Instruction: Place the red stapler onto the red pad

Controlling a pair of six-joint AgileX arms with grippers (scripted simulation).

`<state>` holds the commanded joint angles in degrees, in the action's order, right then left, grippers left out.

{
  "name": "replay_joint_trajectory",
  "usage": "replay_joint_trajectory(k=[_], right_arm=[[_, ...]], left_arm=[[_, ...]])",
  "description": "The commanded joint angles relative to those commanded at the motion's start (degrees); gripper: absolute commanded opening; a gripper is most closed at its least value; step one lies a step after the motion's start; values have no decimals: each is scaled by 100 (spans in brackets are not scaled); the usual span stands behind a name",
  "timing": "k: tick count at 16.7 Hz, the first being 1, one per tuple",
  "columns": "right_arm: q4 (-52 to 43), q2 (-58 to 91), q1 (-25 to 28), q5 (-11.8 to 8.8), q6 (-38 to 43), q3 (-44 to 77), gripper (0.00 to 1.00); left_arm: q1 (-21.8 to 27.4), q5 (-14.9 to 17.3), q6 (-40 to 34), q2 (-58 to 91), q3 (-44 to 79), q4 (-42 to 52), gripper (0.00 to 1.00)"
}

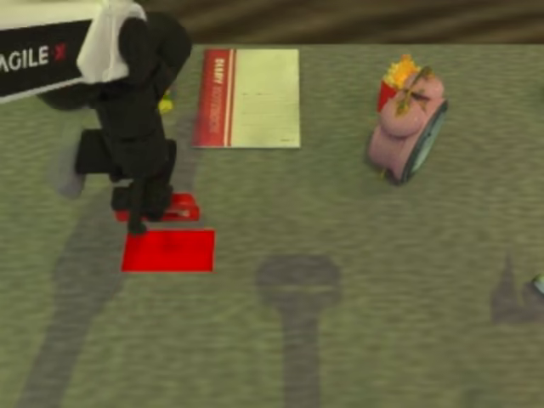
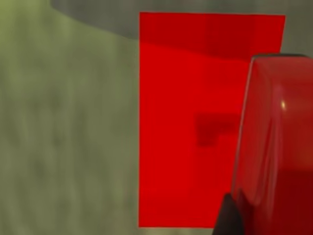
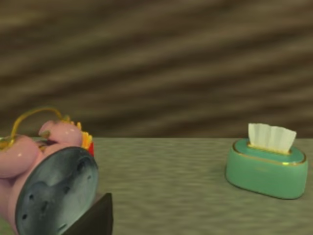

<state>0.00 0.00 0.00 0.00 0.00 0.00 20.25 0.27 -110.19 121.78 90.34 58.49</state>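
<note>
Your left gripper [image 1: 140,212] is closed on the stapler [image 1: 180,206], which sits just behind the pad's [image 1: 174,252] far edge in the top view. Left wrist view: stapler [image 2: 276,142] close-up, beside the pad [image 2: 188,122]. Notebook [image 1: 259,98] and pink clock [image 1: 406,127] farther back. Right gripper not in view

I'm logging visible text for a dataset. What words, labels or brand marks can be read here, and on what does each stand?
"AGILE": white letters on the black panel of the left arm, cut off by the top view's left edge, followed by a small red mark.
Red spine strip of the cream notebook: white lettering, too blurred to read.
Nothing readable on the red stapler, red pad or green tissue box.
</note>
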Motion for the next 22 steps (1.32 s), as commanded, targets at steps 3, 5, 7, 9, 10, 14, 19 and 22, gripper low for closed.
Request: replay_joint_trajectory(k=[3,5,7,9,10,14,19,22], right_arm=[[0,0,0,0,0,0,100],[0,0,0,0,0,0,100],[0,0,0,0,0,0,100],[0,0,0,0,0,0,100],[0,0,0,0,0,0,100],[0,0,0,0,0,0,100],[0,0,0,0,0,0,100],[0,0,0,0,0,0,100]], left_arm=[[11,-1,6,151,-412,-519,0],[12,-1,5,172,-462,-574,0],[12,-1,5,172,-462,-574,0],[12,-1,5,172,-462,-574,15],[12,-1,5,172,-462,-574,23],[12,-1,5,172,-462,-574,53],[12,-1,5,172,-462,-574,90],[12,-1,5,172,-462,-574,100]])
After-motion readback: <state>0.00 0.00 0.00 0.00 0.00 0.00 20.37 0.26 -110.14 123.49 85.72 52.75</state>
